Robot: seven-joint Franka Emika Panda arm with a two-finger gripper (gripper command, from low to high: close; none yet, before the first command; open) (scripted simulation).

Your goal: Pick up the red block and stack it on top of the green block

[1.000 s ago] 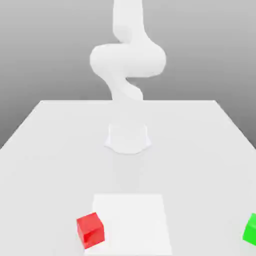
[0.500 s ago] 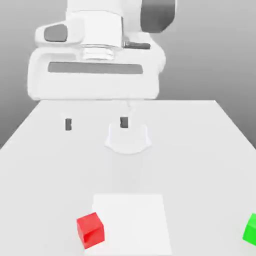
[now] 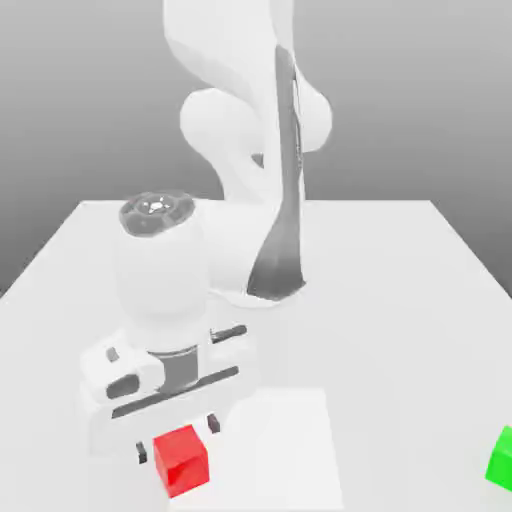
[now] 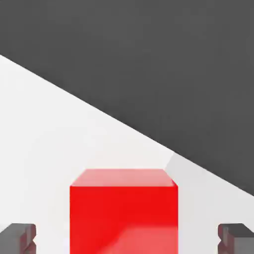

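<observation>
The red block (image 3: 181,462) rests on the white table near its front edge, towards the exterior view's left. My gripper (image 3: 177,441) has come down over it, one dark fingertip (image 3: 140,453) on each side. In the hand view the red block (image 4: 123,213) sits between the two fingertips (image 4: 18,238), with bare table showing in the gap on either side, so the gripper (image 4: 127,239) is open and not touching the block. The green block (image 3: 503,458) stands at the exterior view's right edge, partly cut off, far from the gripper.
A brighter white square patch (image 3: 275,440) is marked on the table (image 3: 400,300) just right of the red block. The arm's base (image 3: 262,285) stands mid-table behind the hand. The table's edge borders a dark background (image 4: 173,59).
The hand has come down from high above the table's back to the red block at the front, and its fingers now stand on either side of the block.
</observation>
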